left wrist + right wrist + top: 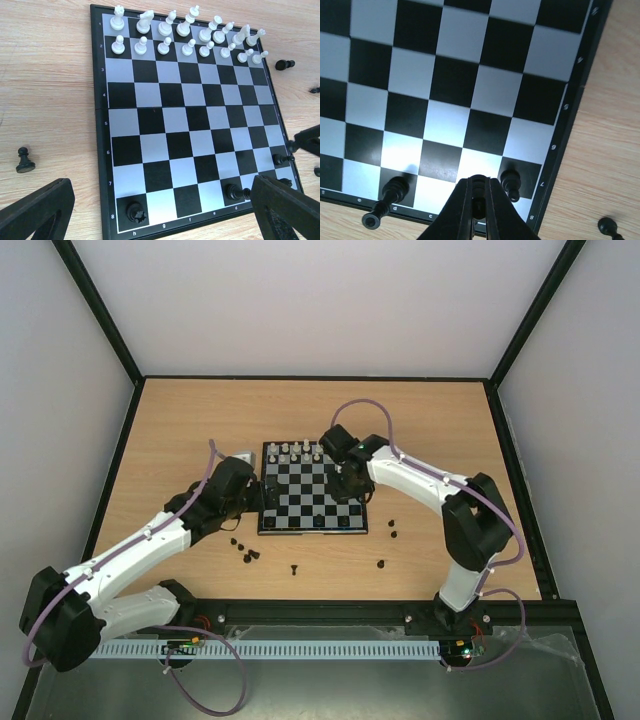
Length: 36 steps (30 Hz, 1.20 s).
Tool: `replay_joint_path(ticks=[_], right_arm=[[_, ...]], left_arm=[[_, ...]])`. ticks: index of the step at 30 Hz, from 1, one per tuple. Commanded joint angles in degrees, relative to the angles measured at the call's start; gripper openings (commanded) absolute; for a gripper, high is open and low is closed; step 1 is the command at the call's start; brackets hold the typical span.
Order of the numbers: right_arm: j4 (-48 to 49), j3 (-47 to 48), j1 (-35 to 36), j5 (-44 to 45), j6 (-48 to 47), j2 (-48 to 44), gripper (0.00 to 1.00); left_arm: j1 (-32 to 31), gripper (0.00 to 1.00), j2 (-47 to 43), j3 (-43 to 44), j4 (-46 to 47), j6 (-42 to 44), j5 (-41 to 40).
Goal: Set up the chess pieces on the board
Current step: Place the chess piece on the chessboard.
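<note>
On the left, the risk is being posed by the left gripper (258,494), which is being held against the left edge of the board (300,502) with its fingers spread: any sideways sweep could be shifting the board or toppling the black piece (135,212) standing in the near corner square. The white pieces (185,37) are being shown complete in their two far rows, and they would be disturbed by the same jolt. Loose black pieces (245,552) are lying on the table near that arm and could be scattered by it. Further right, the greater hazard is being created at the board's near right corner, where a black piece (479,181) is being carried just beside a standing black neighbour (510,184). A slightly offset descent or a tilted release could be knocking that neighbour over, or the carried piece could be left straddling the frame. As for the grip, the left gripper is being held fully released and nothing is being touched by it. The right gripper (350,483) is being clenched on that small black piece, low over the back squares.
</note>
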Motion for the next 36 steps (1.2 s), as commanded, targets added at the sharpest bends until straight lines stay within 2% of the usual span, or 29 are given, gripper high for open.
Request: replay_joint_path(ticks=[1, 30, 36], right_arm=[[-4.7, 1.0, 1.5, 0.5, -0.2, 2.4, 0.01], [-1.7, -1.2, 2.9, 0.4, -0.1, 8.4, 0.06], [-1.6, -1.1, 2.9, 0.5, -0.1, 7.8, 0.16]], left_arm=[[0.3, 0.99, -1.0, -0.8, -1.3, -0.6, -1.1], [0.8, 1.0, -0.7, -1.9, -0.6, -0.5, -0.9], [0.7, 0.99, -0.6, -1.9, -0.5, -0.4, -0.8]])
